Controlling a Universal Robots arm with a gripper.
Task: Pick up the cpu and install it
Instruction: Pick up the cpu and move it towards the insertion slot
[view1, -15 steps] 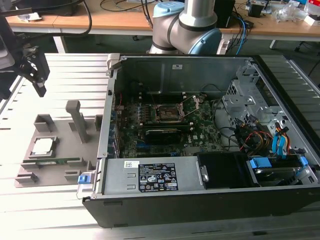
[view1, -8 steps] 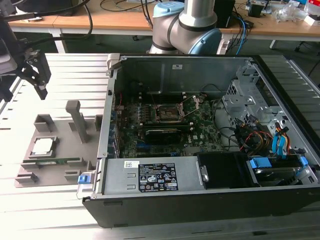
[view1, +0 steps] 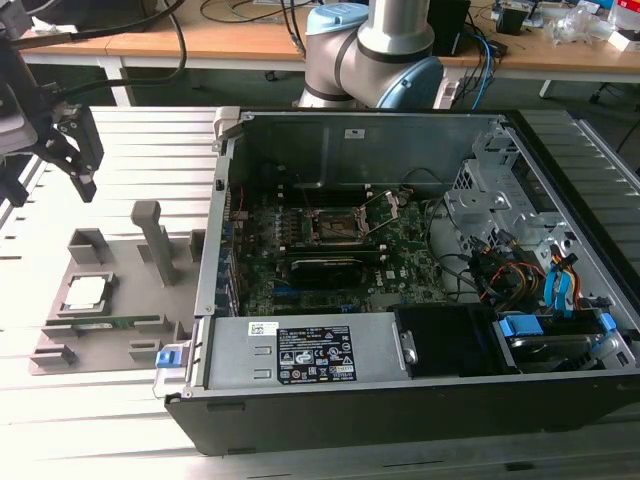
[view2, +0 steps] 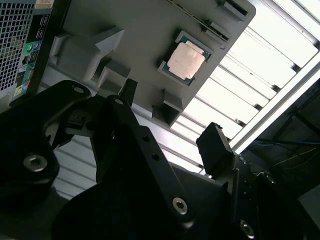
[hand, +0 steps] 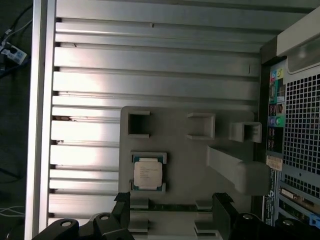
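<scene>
**End effector and cpu before pick-up.** The black two-fingered end effector (hand: 171, 200) appears nearest in both wrist views. Its black fingers (hand: 123, 206) stand wide apart and carry nothing.

Just past the fingertips lies the small flat square cpu (hand: 148, 174), with a shiny silver-grey metal top and a thin green edge. It sits flat in a square recess of the grey moulded plastic fixture tray (hand: 175, 150). In the first wrist view the cpu falls within the span of the parted fingers, closer to one finger than the other, and clear of both.

In the exterior view the end effector hangs raised over the tray's far corner, at the exterior view's left. The cpu lies below it and closer to the camera. A long narrow green memory stick (view1: 110, 323) rests in a slot of the tray just beside the cpu.

The tray lies on the silver slatted aluminium desk (hand: 150, 65). To the exterior view's right, next to the tray, a black open computer case (view1: 420, 410) lies on its side. Inside it, a square black socket with a metal frame (view1: 338, 228) sits on the green board, well apart from the cpu. Behind the case rises the silver and light-blue robot arm (view1: 370, 45).
</scene>
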